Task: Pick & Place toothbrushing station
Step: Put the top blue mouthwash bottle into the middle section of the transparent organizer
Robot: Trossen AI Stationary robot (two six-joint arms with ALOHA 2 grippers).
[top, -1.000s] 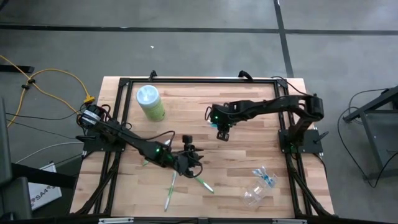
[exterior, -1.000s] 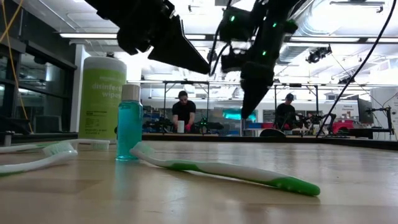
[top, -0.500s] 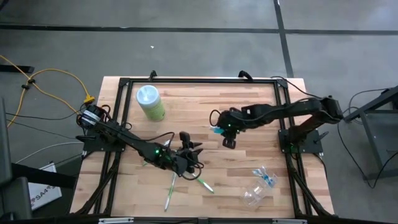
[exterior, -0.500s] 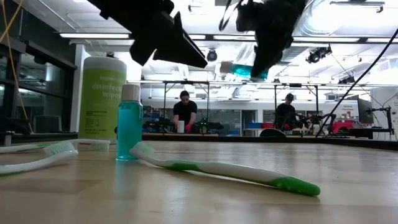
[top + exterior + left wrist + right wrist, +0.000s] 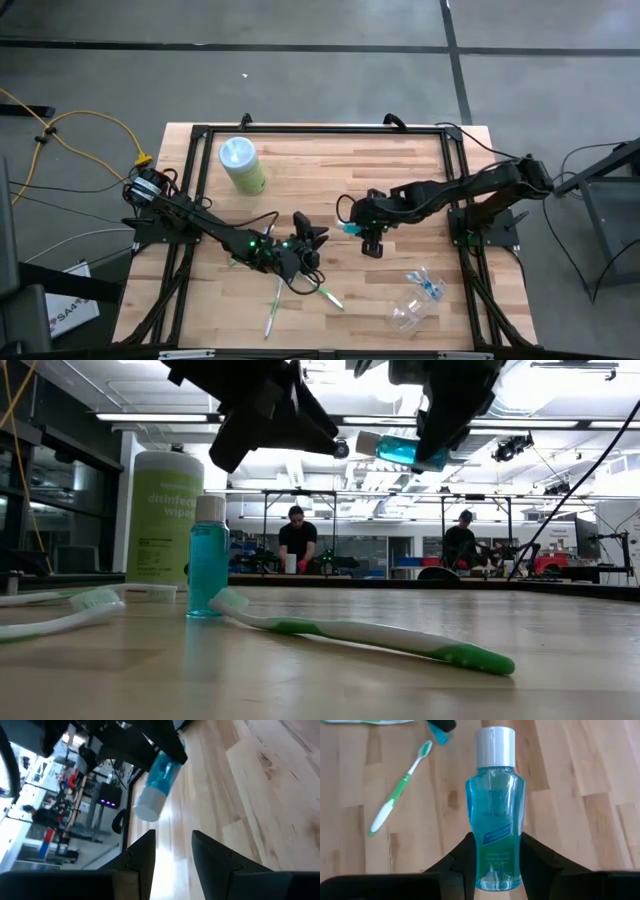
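Clamped low on the body of the small blue bottle (image 5: 495, 820) with the right gripper (image 5: 372, 240), carried clear above the table (image 5: 300, 160), near its middle. Held lying level in the high view, with the long axis running straight out of the jaws and the white cap leading, aimed toward the left gripper (image 5: 312, 238). Fingers there parted with nothing between them, hovering just beyond the cap and above the loose toothbrushes (image 5: 325, 295). Probably bound next for the left gripper, with the clear cup (image 5: 415, 310) lying on its side well apart from the bottle, back on the wrist side of the right gripper and off toward the front edge, so nearly opposite to where the cap points. Far nearer to the right gripper than to the left. Likely calls for holding the bottle cap-first toward the left gripper for a handover. Can't tell from here which way the cup's mouth faces.
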